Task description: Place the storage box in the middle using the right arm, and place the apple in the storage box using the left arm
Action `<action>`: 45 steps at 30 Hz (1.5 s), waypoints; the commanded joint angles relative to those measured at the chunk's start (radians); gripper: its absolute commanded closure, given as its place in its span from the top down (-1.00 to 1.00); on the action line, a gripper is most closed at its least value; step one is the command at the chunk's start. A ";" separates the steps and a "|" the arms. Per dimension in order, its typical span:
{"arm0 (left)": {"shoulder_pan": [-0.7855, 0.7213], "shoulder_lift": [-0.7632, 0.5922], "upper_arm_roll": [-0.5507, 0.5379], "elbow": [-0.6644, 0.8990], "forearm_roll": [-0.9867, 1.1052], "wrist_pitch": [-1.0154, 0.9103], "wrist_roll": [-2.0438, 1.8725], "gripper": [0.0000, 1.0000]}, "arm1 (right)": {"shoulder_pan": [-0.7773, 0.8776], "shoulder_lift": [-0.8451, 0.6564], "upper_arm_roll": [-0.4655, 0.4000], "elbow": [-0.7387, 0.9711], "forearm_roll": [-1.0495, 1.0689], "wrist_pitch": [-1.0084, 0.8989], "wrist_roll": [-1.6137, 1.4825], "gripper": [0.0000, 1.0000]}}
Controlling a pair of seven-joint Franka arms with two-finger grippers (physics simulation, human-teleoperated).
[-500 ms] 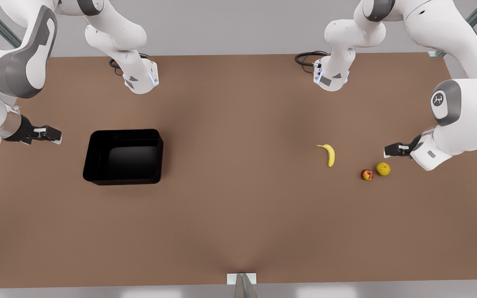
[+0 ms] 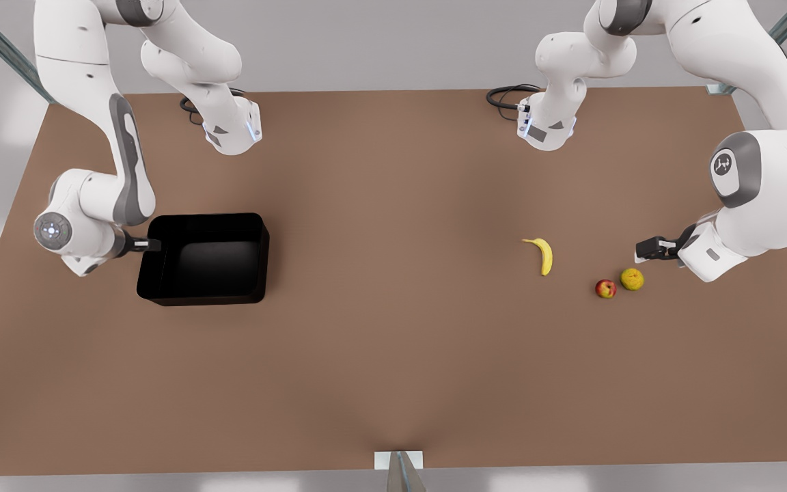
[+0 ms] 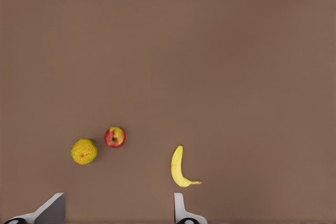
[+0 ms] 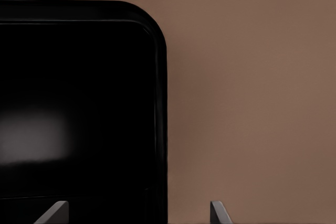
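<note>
My right gripper (image 2: 151, 243) has swung in, spread open astride the storage box (image 2: 203, 258) wall (grasp next); left gripper (image 2: 641, 249) waits open near the apple (image 2: 605, 288).

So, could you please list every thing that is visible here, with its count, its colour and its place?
storage box: one, glossy black, front view's left part of the table.
apple: one, red, front view's right, beside the yellow-green fruit.
yellow-green fruit: one, close to the apple.
banana: one, yellow, on the front view's left of the apple.
table: one, brown.
right gripper: one, open, fingers straddling the box's wall on the front view's left.
left gripper: one, open, waiting above the table near the fruits.
</note>
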 commanded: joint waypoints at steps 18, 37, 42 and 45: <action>0.000 -0.003 -0.001 0.007 0.031 -0.046 0.017 1.00 | 0.005 0.099 -0.049 -0.078 0.003 0.282 -0.053 -0.23; -0.002 -0.015 -0.007 0.008 0.031 -0.061 0.004 1.00 | 0.144 0.118 0.031 0.278 0.148 -0.008 -0.061 -0.57; -0.002 -0.006 -0.007 0.008 0.031 -0.061 0.002 1.00 | 0.241 0.168 0.129 0.487 0.276 -0.048 -0.007 -0.57; -0.002 -0.006 -0.007 0.008 0.031 -0.060 0.002 1.00 | 0.325 0.379 0.124 0.732 0.345 -0.146 0.039 -0.57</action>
